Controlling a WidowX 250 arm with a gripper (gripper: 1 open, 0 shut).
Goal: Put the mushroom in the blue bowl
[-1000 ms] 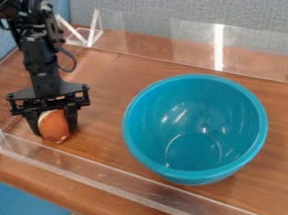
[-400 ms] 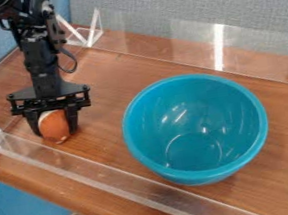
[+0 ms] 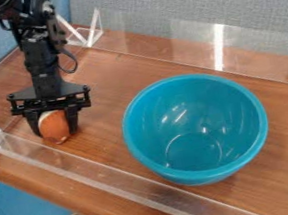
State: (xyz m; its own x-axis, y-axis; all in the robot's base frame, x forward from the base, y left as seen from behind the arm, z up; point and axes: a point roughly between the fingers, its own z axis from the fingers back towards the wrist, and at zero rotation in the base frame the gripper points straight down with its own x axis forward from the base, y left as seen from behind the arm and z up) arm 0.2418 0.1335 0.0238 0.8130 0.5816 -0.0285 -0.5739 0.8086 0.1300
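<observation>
The mushroom [image 3: 55, 125], orange-brown and glossy, sits low at the left of the wooden table between the fingers of my gripper [image 3: 54, 119]. The gripper points straight down and is shut on the mushroom, holding it at table level. To the right stands the blue bowl [image 3: 196, 129], large, teal and deep, with nothing inside it. A stretch of bare wood separates the mushroom from the bowl's rim.
Clear acrylic walls [image 3: 117, 179] border the wooden table [image 3: 142, 69] along the front and back edges. A clear acrylic bracket [image 3: 86, 33] sits at the back left behind the arm. A blue backdrop fills the far left.
</observation>
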